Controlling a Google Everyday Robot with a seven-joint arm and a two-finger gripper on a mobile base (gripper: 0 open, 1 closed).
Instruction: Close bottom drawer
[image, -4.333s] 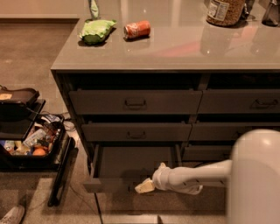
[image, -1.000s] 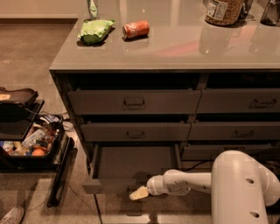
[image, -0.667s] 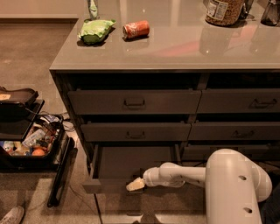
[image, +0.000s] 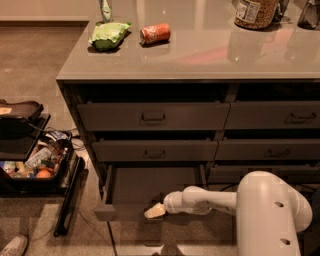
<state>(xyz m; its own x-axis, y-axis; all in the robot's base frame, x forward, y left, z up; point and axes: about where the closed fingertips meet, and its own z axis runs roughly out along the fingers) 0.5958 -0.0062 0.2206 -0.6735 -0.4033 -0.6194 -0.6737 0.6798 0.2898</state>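
Bottom drawer (image: 120, 212) open toward camera, long axis left-right; gripper (image: 154, 212) at its front.

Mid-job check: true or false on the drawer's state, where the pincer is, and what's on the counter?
1. The bottom drawer stands pulled out. True.
2. A red can lies on its side on the countertop. True.
3. The pincer hovers over the countertop. False: it is low, at the bottom drawer's front edge.
4. The green bag lies in the bottom drawer. False: it lies on the countertop, left of the red can.
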